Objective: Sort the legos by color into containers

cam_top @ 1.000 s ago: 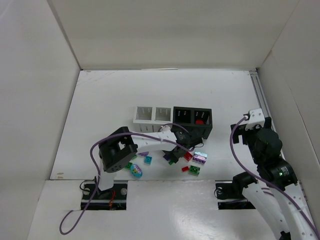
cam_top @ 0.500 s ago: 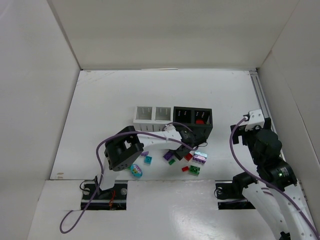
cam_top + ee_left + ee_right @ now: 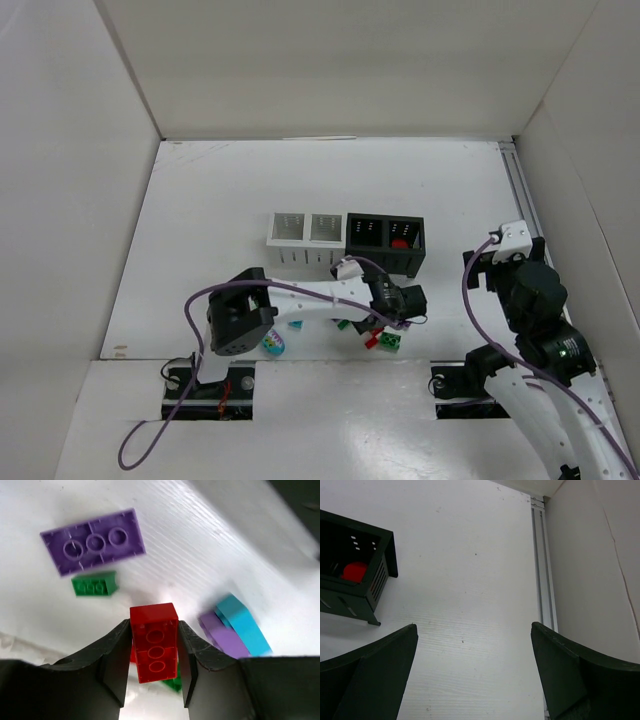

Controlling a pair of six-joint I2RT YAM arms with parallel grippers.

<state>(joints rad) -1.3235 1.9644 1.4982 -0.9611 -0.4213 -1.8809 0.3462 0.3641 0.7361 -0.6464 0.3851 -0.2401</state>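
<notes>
My left gripper point(image 3: 155, 625) is shut on a red lego point(image 3: 154, 642), its two jaws pressed against the brick's long sides. Below it on the table lie a purple plate point(image 3: 94, 541), a small green lego point(image 3: 95, 584) and a teal piece on a purple one point(image 3: 235, 630). From above, the left gripper point(image 3: 392, 312) hangs over the lego pile, beside a red lego point(image 3: 371, 340) and a green lego point(image 3: 388, 342). My right gripper point(image 3: 475, 627) is open over bare table, right of the black container point(image 3: 350, 580).
A white container point(image 3: 305, 232) and a black container point(image 3: 385, 235) stand side by side behind the pile; a red piece point(image 3: 400, 242) lies in the black one's right bin. A teal lego point(image 3: 296, 324) and a rounded teal-purple piece point(image 3: 272, 343) lie left. A rail point(image 3: 543, 565) edges the right wall.
The left arm has risen a little over the pile and its gripper has closed on the red lego. The right arm has not moved.
</notes>
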